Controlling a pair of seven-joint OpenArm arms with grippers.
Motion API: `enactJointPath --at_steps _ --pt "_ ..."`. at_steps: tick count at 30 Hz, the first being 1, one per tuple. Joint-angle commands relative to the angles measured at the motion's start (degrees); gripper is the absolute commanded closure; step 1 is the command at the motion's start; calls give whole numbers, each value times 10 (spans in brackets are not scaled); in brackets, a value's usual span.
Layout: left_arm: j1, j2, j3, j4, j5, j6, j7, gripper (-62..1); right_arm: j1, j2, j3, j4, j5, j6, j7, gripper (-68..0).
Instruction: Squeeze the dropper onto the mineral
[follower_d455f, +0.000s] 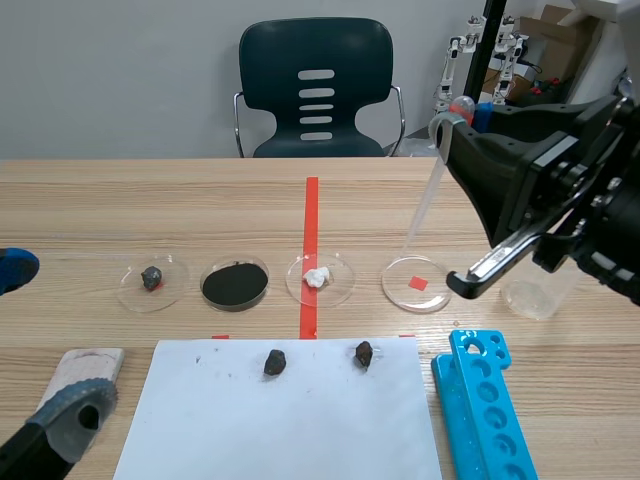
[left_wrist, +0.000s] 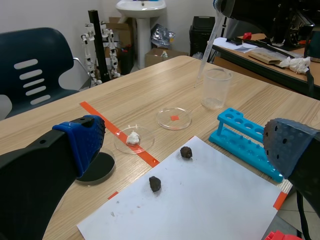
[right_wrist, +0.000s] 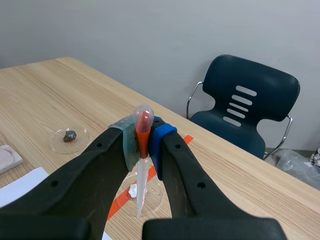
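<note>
One dropper (follower_d455f: 425, 200) hangs tip-down at upper right, clenched at its bulb by the right arm's fingers (right_wrist: 170, 150) (soft, light plastic, likely best pinched there). Left fingers (left_wrist: 82, 142) gape, released. On the table (follower_d455f: 150, 200): four petri dishes (follower_d455f: 385, 285), two dark mineral lumps (follower_d455f: 275, 362) on one white paper (follower_d455f: 300, 430).

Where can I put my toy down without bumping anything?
The widest bare wood is behind the row of dishes, toward the chair. The near half of the white paper, in front of the two rocks, is free too. It is crowded on the right, around the blue rack, the clear cup and the right gripper holding the dropper.
</note>
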Motion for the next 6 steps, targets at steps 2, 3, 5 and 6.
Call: enactJointPath --at_steps 2,3,5,6 --pt "2 2 -5 9 -8 -1 -8 -623 8 2 4 8 6 -1 9 -4" --pt "2 2 -5 9 -8 -1 -8 -623 8 2 4 8 6 -1 9 -4" --pt "2 2 -5 9 -8 -1 -8 -623 8 2 4 8 6 -1 9 -4" --pt "2 2 -5 9 -8 -1 -8 -623 8 2 4 8 6 -1 9 -4"
